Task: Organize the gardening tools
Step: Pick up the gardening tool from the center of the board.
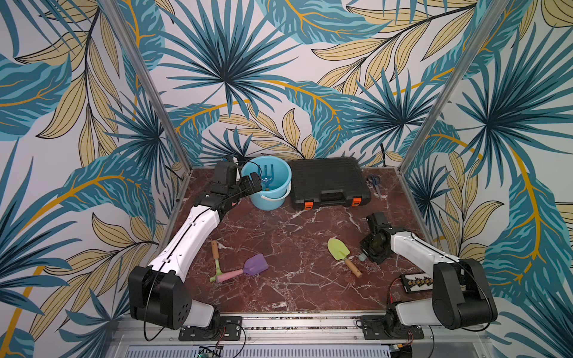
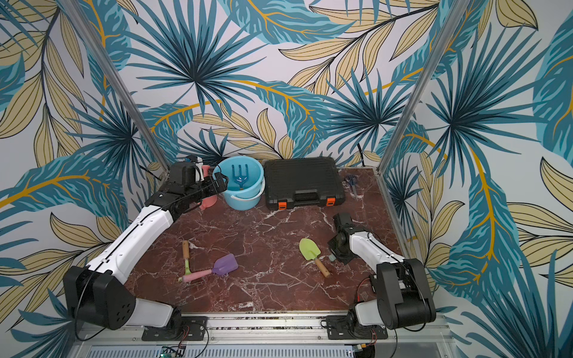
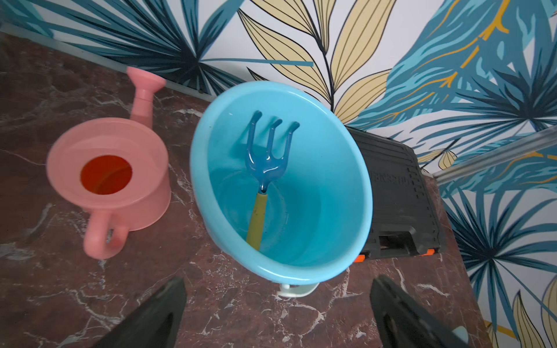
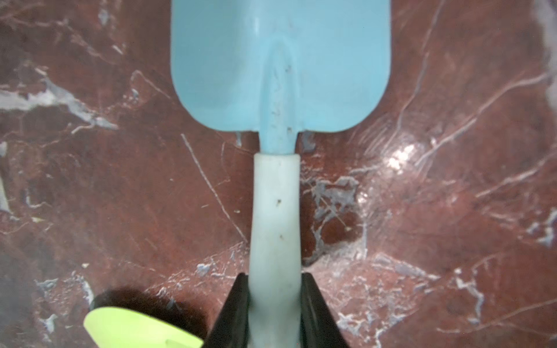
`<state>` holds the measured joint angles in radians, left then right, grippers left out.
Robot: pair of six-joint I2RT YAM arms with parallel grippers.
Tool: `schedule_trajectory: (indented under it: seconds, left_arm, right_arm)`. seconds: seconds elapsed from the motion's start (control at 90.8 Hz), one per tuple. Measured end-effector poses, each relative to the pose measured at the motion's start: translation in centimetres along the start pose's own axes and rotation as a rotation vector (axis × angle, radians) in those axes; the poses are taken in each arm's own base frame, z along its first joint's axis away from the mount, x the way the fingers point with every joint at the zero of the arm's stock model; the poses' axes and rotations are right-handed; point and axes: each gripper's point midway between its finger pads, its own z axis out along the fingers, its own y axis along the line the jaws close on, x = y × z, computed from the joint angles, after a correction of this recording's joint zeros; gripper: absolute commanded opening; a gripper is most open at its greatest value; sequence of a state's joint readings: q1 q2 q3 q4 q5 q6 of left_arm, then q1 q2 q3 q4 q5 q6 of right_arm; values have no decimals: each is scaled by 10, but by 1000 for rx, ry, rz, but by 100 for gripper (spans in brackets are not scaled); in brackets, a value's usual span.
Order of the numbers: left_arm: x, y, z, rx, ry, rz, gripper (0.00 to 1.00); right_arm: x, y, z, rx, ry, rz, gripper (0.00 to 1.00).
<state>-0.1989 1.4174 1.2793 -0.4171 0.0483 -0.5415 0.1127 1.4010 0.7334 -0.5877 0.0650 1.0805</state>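
Top views both show the worktop (image 1: 294, 229) with a blue bucket (image 1: 269, 201) at the back edge, left of centre. The rake (image 1: 267, 175) stands inside it, prongs up. A black case (image 1: 328, 181) sits just beside the bucket, and scissors (image 1: 374, 181) lie near the back right corner. Toward the front left corner lie the hoe (image 1: 215, 249) and the scoop (image 1: 255, 264), the scoop's pink handle meeting the hoe's head. The lime trowel (image 1: 338, 249) lies right of centre, well apart from them. In a top view the pink can (image 2: 208, 201) shows partly past the left arm, beside the bucket. Left wrist view: the left claw (image 3: 278, 281) is spread wide and empty in front of the bucket, and the can stands upright just beside the bucket near the back edge. Right wrist view: the right claw (image 4: 275, 280) pinches the white handle of the pale trowel (image 4: 280, 69), a finger pressed to each side, blade pointing away. The lime trowel's blade is just beside the claw.
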Motion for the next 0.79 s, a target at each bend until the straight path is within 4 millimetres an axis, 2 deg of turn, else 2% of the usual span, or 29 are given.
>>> schedule_trajectory:
  seconds: [0.055,0.165,0.264,0.463,0.628,0.705,0.793]
  left_arm:
    - [-2,6,-3,-18,-14,-12,100]
    - [-2,12,-7,-23,-32,-37,100]
    - [-2,9,-7,1,-32,-54,100]
    - [3,-9,-3,99,17,-67,94]
    - [10,-33,4,212,83,-53,85]
    - [12,-46,2,261,100,-31,81]
    - [16,-68,-5,335,117,22,75]
  right_arm:
    - [-3,1,-5,-2,-14,-6,0]
    - [-12,8,-19,-28,-53,-36,0]
    - [-24,22,-42,-80,-113,-86,0]
    - [-36,79,-106,-246,-255,-304,0]
    - [-11,138,-152,-378,-321,-580,0]
    - [12,162,-161,-420,-323,-712,0]
    - [39,181,-162,-448,-308,-840,0]
